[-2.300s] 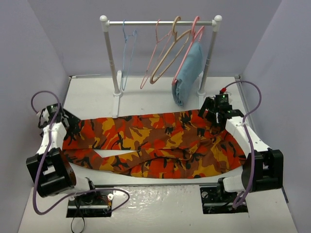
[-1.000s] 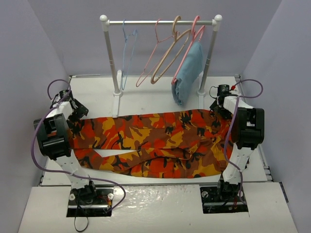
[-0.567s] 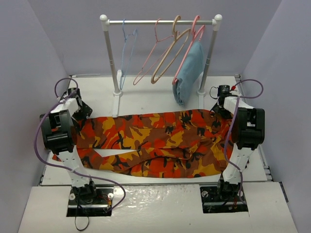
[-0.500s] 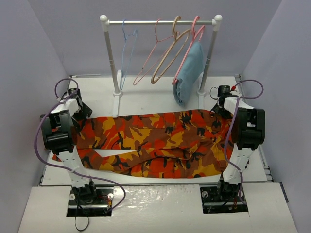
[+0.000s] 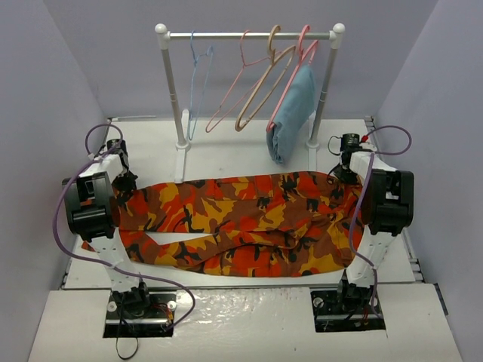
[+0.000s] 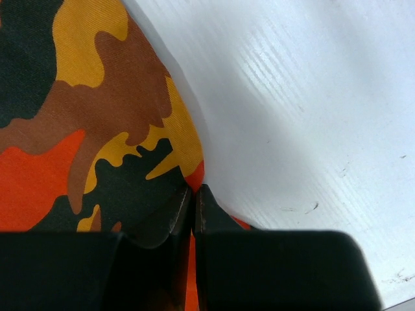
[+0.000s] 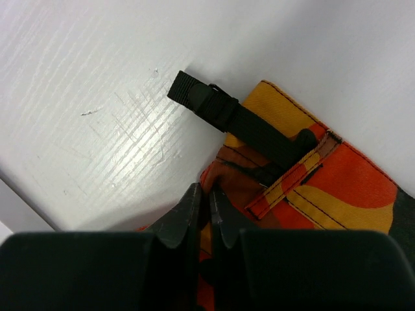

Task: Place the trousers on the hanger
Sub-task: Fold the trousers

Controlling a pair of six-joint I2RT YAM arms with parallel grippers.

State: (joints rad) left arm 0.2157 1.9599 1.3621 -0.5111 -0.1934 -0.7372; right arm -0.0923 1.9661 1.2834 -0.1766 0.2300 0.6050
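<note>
The left hand (image 6: 192,206), lowered at the worktop's (image 5: 226,147) left edge, is pinched together on one end of the trousers (image 5: 241,219). The right hand (image 7: 202,197), lowered at the right edge, is clamped on their waistband corner beside a black strap (image 7: 227,116). The trousers lie spread between both hands, and the hanger (image 5: 198,83) hangs from the rail (image 5: 249,35) near the back edge.

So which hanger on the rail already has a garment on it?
The rightmost pink hanger, carrying the folded light-blue garment; the other three hang bare.
</note>
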